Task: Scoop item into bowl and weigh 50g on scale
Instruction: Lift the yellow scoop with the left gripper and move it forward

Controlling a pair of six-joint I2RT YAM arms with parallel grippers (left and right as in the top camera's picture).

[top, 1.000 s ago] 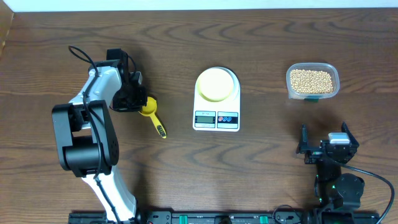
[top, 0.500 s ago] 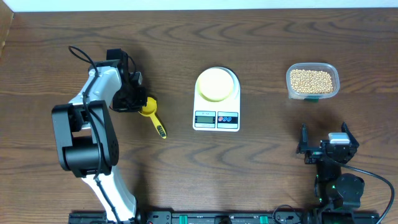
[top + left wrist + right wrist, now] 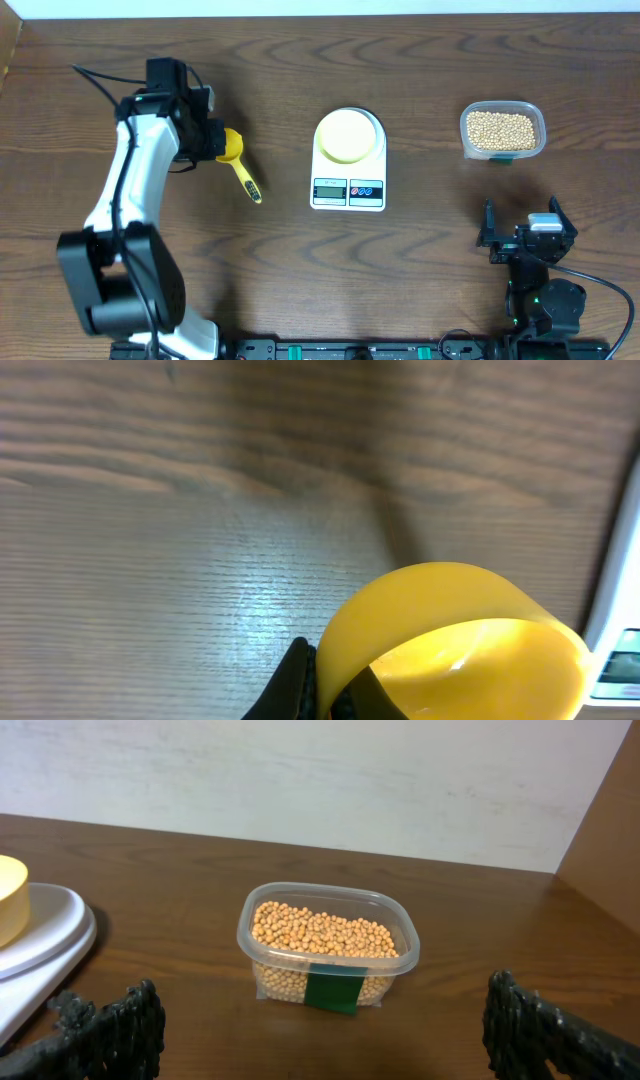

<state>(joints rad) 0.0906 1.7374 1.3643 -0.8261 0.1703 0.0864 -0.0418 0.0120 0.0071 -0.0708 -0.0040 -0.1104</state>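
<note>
My left gripper (image 3: 216,141) is shut on the rim of the bright yellow scoop (image 3: 234,150), whose handle points toward the table's front. The left wrist view shows the black fingers (image 3: 300,682) pinching the wall of the empty scoop (image 3: 470,650). A pale-yellow bowl (image 3: 348,134) sits empty on the white scale (image 3: 348,190) at the table's middle. The tan beans (image 3: 501,128) fill a clear tub (image 3: 503,152) at the right, also seen as beans (image 3: 322,932) in the right wrist view. My right gripper (image 3: 526,226) stands open near the front, with nothing between its fingers.
The scale's white edge (image 3: 626,600) lies just right of the scoop in the left wrist view. In the right wrist view, the bowl (image 3: 8,900) and scale (image 3: 50,935) sit at the left, and the tub (image 3: 330,988) carries a green label. A pale wall runs behind the table.
My left arm has stretched out and swung toward the far side, carrying the scoop a little away from the table's front. The right arm has not moved.
</note>
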